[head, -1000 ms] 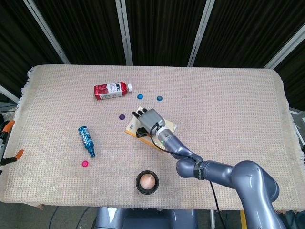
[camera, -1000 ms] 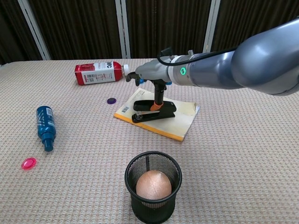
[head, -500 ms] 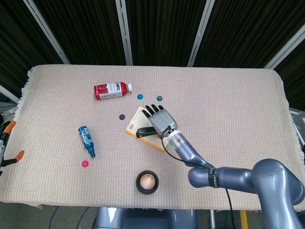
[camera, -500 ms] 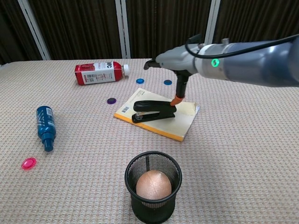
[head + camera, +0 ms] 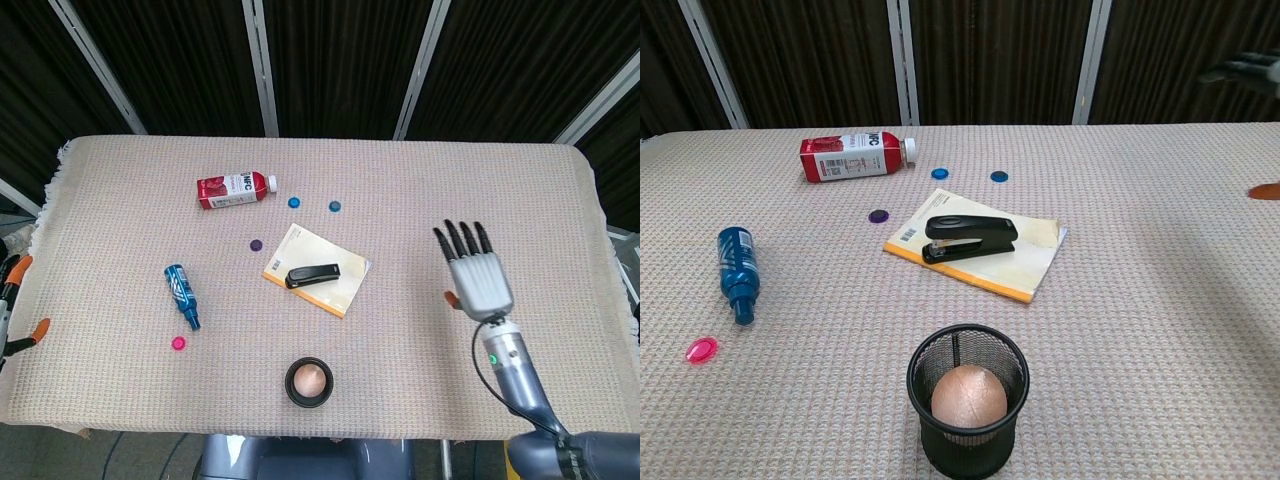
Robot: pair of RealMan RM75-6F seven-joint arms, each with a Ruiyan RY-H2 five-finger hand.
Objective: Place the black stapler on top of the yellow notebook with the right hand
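The black stapler [image 5: 313, 275] [image 5: 970, 237] lies flat on top of the yellow notebook [image 5: 340, 287] [image 5: 1035, 263] near the table's middle, with nothing touching it. My right hand [image 5: 476, 270] hovers far to the right of the notebook, fingers spread and straight, holding nothing. In the chest view only its fingertips [image 5: 1241, 70] show at the upper right edge. My left hand shows only at the left edge of the head view.
A red bottle [image 5: 235, 189] [image 5: 854, 156] lies at the back left and a blue bottle [image 5: 182, 295] [image 5: 737, 260] at the left. A black mesh cup with a ball [image 5: 309, 381] [image 5: 968, 410] stands at the front. Small blue, purple and pink discs are scattered around.
My right hand has let go of the stapler, lifted off it and swung far to the right. The stapler stays lying on the notebook.
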